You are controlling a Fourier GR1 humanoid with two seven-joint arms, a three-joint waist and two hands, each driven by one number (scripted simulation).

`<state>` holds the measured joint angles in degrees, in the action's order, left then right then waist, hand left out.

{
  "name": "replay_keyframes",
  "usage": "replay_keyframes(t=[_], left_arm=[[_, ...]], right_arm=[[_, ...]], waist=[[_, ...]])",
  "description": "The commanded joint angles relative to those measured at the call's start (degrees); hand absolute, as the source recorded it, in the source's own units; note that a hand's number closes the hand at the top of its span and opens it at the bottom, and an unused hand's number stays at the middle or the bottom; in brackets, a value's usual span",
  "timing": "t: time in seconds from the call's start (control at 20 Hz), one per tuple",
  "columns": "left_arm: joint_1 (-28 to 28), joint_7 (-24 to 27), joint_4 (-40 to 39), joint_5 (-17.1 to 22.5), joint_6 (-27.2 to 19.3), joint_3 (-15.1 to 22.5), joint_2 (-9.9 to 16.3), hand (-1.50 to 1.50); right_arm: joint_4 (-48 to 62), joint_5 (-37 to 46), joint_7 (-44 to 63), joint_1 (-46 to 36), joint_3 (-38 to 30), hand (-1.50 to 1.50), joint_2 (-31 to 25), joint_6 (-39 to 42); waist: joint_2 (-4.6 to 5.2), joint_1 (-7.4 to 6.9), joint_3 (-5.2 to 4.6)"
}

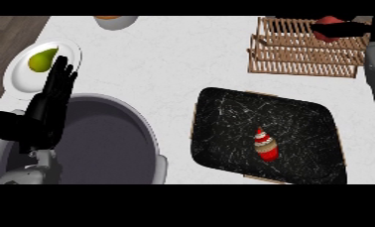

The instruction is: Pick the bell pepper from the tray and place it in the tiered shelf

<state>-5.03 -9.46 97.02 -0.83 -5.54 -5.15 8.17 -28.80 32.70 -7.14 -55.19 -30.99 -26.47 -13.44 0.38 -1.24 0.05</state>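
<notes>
Closest to us is our left forearm, coming up from the bottom left. Our left hand is open, its fingers straight and pointing up. It rests there and holds nothing. Just under it sits a big grey pot at the near left edge of the worktop.

Past the fingers, at the left edge, is a white plate with a green pear on it. A small bowl peeks in at the far edge.

The black tray lies at the near right part of the worktop. Only a little cupcake with red and white on top stands on it. The pepper is not on the tray now.

The wooden tiered shelf is in the far right corner. Our right hand is over its right end, and its fingers are stretched out straight across something red. We think that is the bell pepper. Only a small bit of it shows, so we cannot tell if it touches the slats yet.

A pepper is light and hollow. Its skin is smooth and shiny, so it can slip. It is stiff but will dent if squeezed. We think the best place to hold it is round its wide middle. It may roll on the slats, so we should set it down gently before letting go.
</notes>
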Motion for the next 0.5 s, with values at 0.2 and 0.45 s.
replay_keyframes(t=[0.2, 0.45], left_arm=[[2.4, -2.1, 4.0, 0.6, 0.3, -1.3, 0.9, 0.00], [1.5, 1.0, 0.6, 0.4, 0.8, -1.5, 0.7, 0.00]], right_arm=[[-5.2, -7.4, 1.0, 0.1, -3.4, -1.50, -3.4, 2.5], [-7.3, -10.3, 5.6, 2.3, -7.1, -1.50, -9.2, 1.7]], waist=[[-0.53, 0.99, -0.06], [-0.44, 1.27, -0.06]])
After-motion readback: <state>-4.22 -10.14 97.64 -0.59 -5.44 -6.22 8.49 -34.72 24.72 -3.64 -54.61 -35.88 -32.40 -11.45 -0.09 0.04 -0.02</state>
